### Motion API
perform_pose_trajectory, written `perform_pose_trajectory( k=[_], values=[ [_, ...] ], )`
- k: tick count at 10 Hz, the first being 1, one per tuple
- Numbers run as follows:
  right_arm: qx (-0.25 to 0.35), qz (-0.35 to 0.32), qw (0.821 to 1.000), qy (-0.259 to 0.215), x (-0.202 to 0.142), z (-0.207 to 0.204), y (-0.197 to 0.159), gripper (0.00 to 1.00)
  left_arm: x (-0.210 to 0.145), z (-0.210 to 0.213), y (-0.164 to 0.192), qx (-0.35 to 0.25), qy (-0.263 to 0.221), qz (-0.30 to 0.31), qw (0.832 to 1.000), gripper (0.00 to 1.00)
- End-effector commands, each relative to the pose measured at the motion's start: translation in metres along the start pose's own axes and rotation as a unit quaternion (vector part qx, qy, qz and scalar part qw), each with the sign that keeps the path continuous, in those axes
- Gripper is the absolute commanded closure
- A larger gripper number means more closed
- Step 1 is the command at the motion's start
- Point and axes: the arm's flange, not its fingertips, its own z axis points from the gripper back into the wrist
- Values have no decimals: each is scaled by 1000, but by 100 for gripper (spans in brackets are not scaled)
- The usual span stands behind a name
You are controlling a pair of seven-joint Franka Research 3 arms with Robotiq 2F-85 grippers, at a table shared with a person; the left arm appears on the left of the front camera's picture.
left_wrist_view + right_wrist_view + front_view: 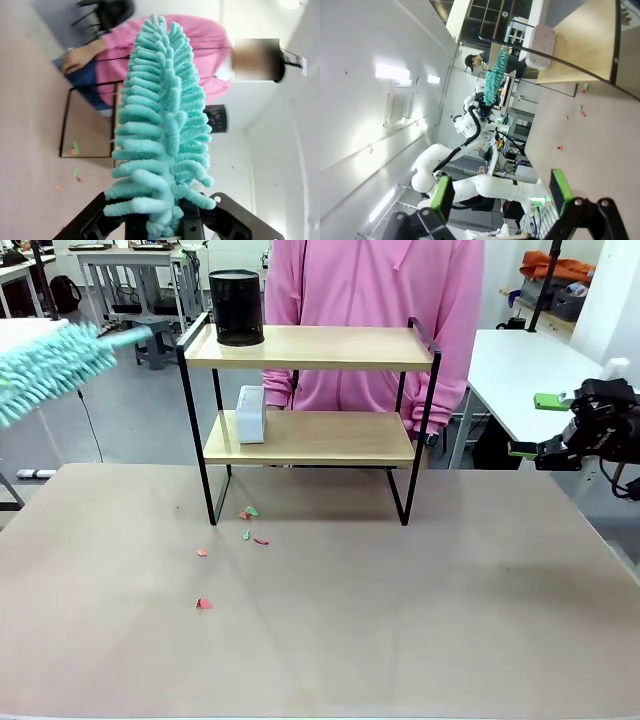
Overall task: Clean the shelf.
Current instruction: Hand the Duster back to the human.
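The shelf [310, 347] stands at the table's far middle, two light boards in a black frame. On its top board's left end sits a black mesh cup [237, 307], and a white box [250, 414] rests on the lower board. A fluffy turquoise duster [50, 365] hangs in the air left of the shelf, apart from it. My left gripper [162, 220] is shut on the duster [160, 130] at its base. Off the table's right edge, my right gripper [535, 426] stands open and empty, green pads [560, 185] wide apart. Its wrist view shows the shelf [580, 45] close up.
Several small red and green scraps [250, 511] lie on the brown table [400, 620] in front of the shelf's left legs. A person in a pink top [370, 285] stands right behind the shelf. A white table [520, 370] is at the back right.
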Motion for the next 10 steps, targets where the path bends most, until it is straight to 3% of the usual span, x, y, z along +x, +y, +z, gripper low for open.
perform_pose_trajectory(
  k=[1, 2, 10],
  values=[
    [1, -3, 1000, 9, 1, 3, 4, 0, -51, 0, -2, 50, 29, 26, 998, 100],
    [1, -3, 1000, 9, 1, 3, 4, 0, 0, 0, 0, 0, 0, 0, 1000, 100],
    [1, -3, 1000, 9, 1, 3, 4, 0, 0, 0, 0, 0, 0, 0, 1000, 100]
  ],
)
